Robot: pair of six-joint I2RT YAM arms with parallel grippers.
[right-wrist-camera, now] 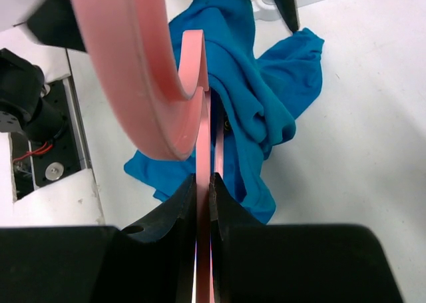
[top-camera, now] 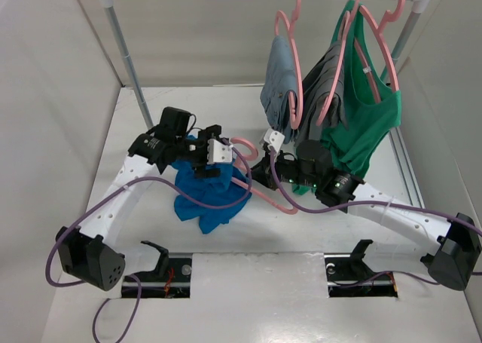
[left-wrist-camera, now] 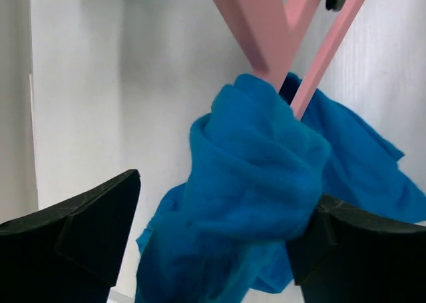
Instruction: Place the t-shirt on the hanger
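On white table (top-camera: 248,234) btw white walls (top-camera: 45,94), L fingers (left-wrist-camera: 73,230) spread round t-shirt (top-camera: 207,200), R fingers (right-wrist-camera: 166,230) pinch pink hanger (right-wrist-camera: 143,103).

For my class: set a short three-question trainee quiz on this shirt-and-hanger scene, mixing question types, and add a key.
1. True or false: the right end effector is shut on the hanger.
2. How does the t-shirt lie? A) spread flat B) bunched in a heap on the table C) neatly folded
3. Fill in: the left end effector's jaws stand ____ , with a fold of t-shirt between them.
Key: 1 true; 2 B; 3 open.
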